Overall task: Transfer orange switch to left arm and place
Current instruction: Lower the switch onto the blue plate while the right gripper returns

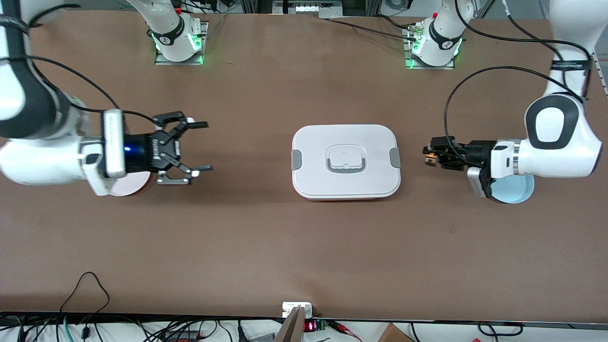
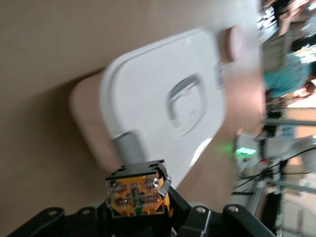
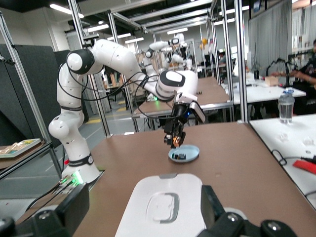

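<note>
The orange switch (image 1: 430,158) is clamped in my left gripper (image 1: 429,157), which hangs over the table between the white box (image 1: 346,161) and a light blue plate (image 1: 515,191). In the left wrist view the orange switch (image 2: 137,193) shows its clear-cased orange body between the left gripper's black fingers (image 2: 177,210), with the box (image 2: 163,106) ahead of it. My right gripper (image 1: 202,146) is open and holds nothing; it points at the box from the right arm's end of the table. The right wrist view looks over the box (image 3: 165,205) to the left gripper (image 3: 174,139).
A pink plate (image 1: 135,184) lies under the right arm's wrist. A small dark object (image 3: 181,156) rests on the blue plate (image 3: 190,150). The box stands between the two grippers. Bare brown table (image 1: 285,247) stretches toward the front camera.
</note>
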`<control>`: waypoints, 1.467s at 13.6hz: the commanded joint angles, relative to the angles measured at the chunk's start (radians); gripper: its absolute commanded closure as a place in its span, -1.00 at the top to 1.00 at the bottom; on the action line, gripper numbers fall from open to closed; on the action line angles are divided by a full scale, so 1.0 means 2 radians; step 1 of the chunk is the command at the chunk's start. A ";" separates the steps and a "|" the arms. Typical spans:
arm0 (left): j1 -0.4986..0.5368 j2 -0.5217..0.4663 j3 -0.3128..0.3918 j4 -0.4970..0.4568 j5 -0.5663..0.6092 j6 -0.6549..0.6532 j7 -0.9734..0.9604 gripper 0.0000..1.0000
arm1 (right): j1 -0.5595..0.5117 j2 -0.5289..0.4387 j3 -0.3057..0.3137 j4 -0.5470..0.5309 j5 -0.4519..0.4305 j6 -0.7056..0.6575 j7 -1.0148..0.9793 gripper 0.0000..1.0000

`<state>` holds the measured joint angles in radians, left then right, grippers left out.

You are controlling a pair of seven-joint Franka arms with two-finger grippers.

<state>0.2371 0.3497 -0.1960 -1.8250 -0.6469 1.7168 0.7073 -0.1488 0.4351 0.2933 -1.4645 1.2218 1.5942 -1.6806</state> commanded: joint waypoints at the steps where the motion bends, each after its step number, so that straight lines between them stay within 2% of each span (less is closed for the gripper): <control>1: 0.022 0.014 -0.003 0.031 0.145 -0.009 0.009 -0.61 | -0.020 -0.045 0.004 0.011 -0.074 -0.022 0.088 1.00; 2: 0.027 0.019 -0.004 0.034 0.183 -0.010 0.019 -0.61 | -0.013 -0.075 -0.014 0.008 -0.109 -0.021 0.123 1.00; 5: 0.040 0.033 -0.002 0.037 0.276 0.004 0.072 -0.60 | 0.036 -0.130 -0.061 0.006 -0.265 -0.035 0.246 1.00; 7: 0.049 0.044 -0.002 0.035 0.351 0.036 0.134 -0.55 | 0.068 -0.154 -0.086 0.007 -0.368 -0.045 0.328 1.00; 9: 0.070 0.066 -0.002 0.036 0.376 0.059 0.206 -0.55 | 0.093 -0.168 -0.091 0.004 -0.464 -0.045 0.397 1.00; 12: 0.098 0.089 -0.002 0.036 0.434 0.127 0.283 -0.55 | 0.120 -0.176 -0.093 -0.012 -0.559 -0.056 0.508 1.00; 14: 0.115 0.097 -0.002 0.036 0.464 0.162 0.319 -0.55 | 0.133 -0.177 -0.093 -0.019 -0.606 -0.071 0.632 1.00; 16: 0.121 0.104 -0.002 0.036 0.493 0.199 0.353 -0.55 | 0.136 -0.176 -0.095 -0.032 -0.630 -0.052 0.662 1.00; 18: 0.121 0.117 -0.002 0.036 0.496 0.232 0.404 -0.55 | 0.140 -0.177 -0.136 -0.044 -0.635 -0.026 0.665 1.00; 20: 0.136 0.137 -0.002 0.036 0.501 0.267 0.474 -0.55 | 0.150 -0.177 -0.182 -0.059 -0.629 0.037 0.665 1.00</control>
<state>0.4754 0.5704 -0.1875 -1.7795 0.3225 2.2027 1.5321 0.1226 0.1065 0.0154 -1.5331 -0.0404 1.5756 -0.3613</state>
